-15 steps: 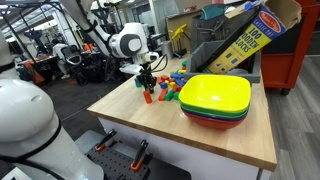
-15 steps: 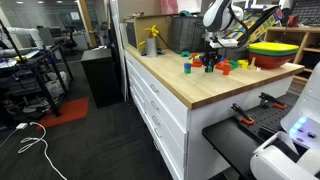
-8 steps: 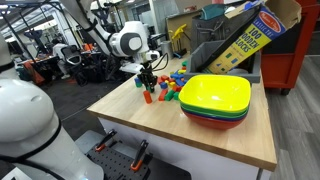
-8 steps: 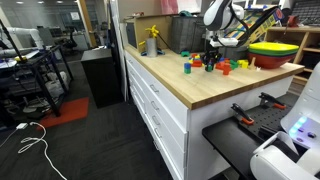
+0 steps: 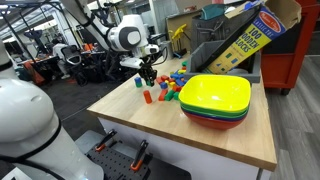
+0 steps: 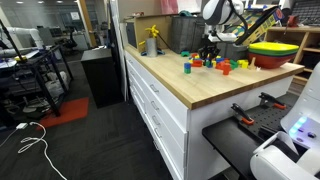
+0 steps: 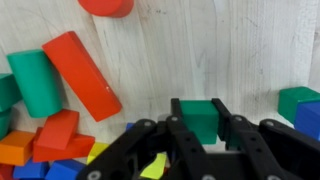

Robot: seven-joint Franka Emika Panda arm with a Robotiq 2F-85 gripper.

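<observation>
Your gripper (image 7: 198, 108) is pinching a green block (image 7: 200, 122) over the wooden tabletop (image 7: 200, 50), with a long red block (image 7: 82, 72) lying nearby.

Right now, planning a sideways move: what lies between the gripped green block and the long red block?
Wrist view: only bare tabletop between green block and long red block.

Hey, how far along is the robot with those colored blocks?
Done: the gripper is shut on a green block. In hand: that block, seemingly clear of the wooden table. Left: the red block, green cylinder and others lie loose; no blocks visible in the stacked bowls.
</observation>
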